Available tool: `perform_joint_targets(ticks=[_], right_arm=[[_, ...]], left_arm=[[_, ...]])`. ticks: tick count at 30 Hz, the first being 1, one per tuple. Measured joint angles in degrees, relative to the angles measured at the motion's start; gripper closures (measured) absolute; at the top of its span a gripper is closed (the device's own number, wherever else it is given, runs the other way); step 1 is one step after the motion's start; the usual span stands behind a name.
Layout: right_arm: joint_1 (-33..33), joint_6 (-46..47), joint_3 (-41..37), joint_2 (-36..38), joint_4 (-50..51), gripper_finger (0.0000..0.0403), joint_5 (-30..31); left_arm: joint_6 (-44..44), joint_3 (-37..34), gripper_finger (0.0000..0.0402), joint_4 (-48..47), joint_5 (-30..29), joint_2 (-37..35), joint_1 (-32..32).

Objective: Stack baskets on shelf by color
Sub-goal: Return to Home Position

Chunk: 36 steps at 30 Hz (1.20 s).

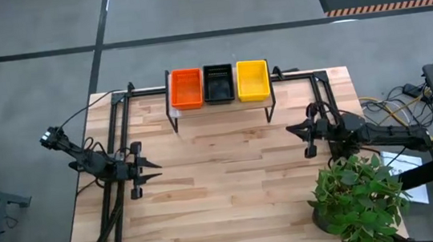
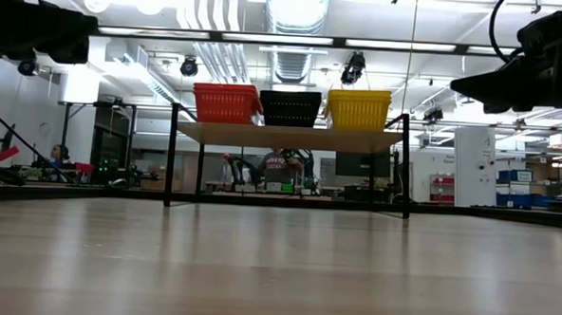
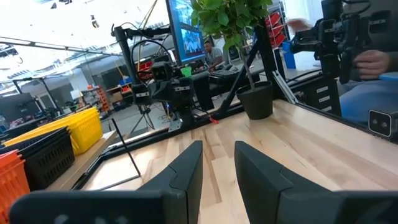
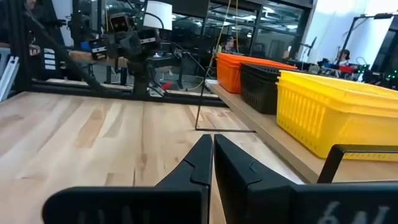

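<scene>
Jaws both well clear of shelf

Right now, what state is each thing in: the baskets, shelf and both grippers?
shelf: upright, carrying three colours side by side.
red-orange baskets: on the shelf, left end in the high view.
black baskets: on the shelf, middle.
yellow baskets: on the shelf, right end.
left gripper: open, empty, above the table.
right gripper: shut, empty, above the table.

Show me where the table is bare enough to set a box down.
Free: the table between left gripper and right gripper, from the shelf to the near edge. Crowded: the shelf top, full of baskets; the corner by the plant.
</scene>
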State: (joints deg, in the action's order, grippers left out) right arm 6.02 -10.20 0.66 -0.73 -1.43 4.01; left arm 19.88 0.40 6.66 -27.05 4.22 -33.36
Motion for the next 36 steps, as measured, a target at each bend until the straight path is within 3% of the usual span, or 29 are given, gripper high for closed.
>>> perform_joint_targets(ticks=[36], right_arm=[[0.0,1.2,-0.1,-1.2,-0.3,0.0394,0.1]], left_arm=[[0.0,-0.1,0.0324,0.0,0.0,0.0,0.0]])
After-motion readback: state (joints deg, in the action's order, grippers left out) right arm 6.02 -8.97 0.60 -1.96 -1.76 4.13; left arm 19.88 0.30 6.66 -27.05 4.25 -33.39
